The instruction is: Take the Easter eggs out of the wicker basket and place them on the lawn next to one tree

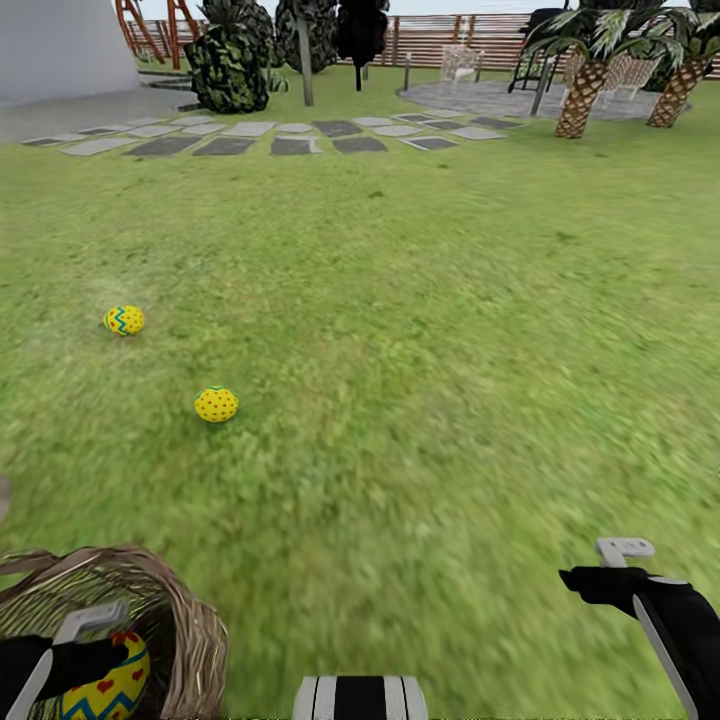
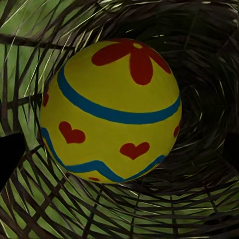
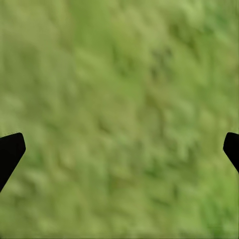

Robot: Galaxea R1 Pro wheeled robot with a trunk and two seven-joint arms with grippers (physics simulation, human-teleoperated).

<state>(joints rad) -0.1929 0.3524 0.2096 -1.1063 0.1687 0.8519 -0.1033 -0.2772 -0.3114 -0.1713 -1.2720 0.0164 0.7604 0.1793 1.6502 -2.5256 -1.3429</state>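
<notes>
The wicker basket (image 1: 190,640) sits on the lawn (image 1: 450,380) at the robot's near left, and the left claw (image 1: 70,665) is lowered into its mouth. One egg (image 1: 110,690), yellow with red hearts and a blue zigzag, lies inside the basket right at that claw. In the left wrist view the same egg (image 2: 110,112) rests on the woven bottom, straight ahead between the two dark fingertips (image 2: 10,154), which stand wide apart at either side and do not clasp it: the left claw is open.

Two more eggs lie out on the grass, well apart from the basket: one with red dots (image 1: 216,404) ahead of it, and one with a blue zigzag (image 1: 124,320) farther off and a little to the left.

The right claw (image 1: 600,580) hangs over bare grass at the near right, well away from all three eggs. Its fingertips (image 3: 11,152) are spread wide with nothing between them but lawn (image 3: 119,114).
</notes>
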